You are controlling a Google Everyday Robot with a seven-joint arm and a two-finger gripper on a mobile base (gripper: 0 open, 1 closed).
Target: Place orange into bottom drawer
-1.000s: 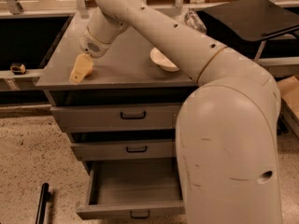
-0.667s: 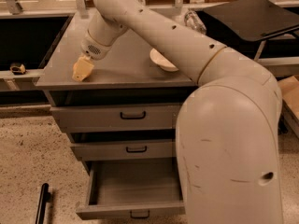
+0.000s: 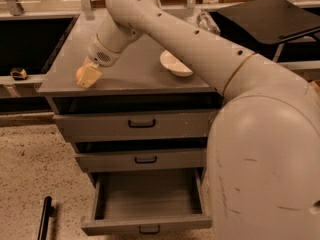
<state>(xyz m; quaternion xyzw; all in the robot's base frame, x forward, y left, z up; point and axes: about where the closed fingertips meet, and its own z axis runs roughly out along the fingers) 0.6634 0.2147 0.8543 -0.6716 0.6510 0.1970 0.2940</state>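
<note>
Gripper [image 3: 89,77]: low at the front-left corner of the table [image 3: 135,69], jaws set against the orange [image 3: 79,72], which peeks out on one side; whether they are clenched on it or released cannot be told. Table: carries the orange near its edge, within easy reach, and a bowl [image 3: 176,64] well apart. Bottom drawer [image 3: 115,226]: stands pulled out below, apparently ready to receive the fruit.

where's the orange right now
In the camera view the orange is at the front left corner of the cabinet top, right at the gripper, left of the white bowl and above the open bottom drawer.
</note>
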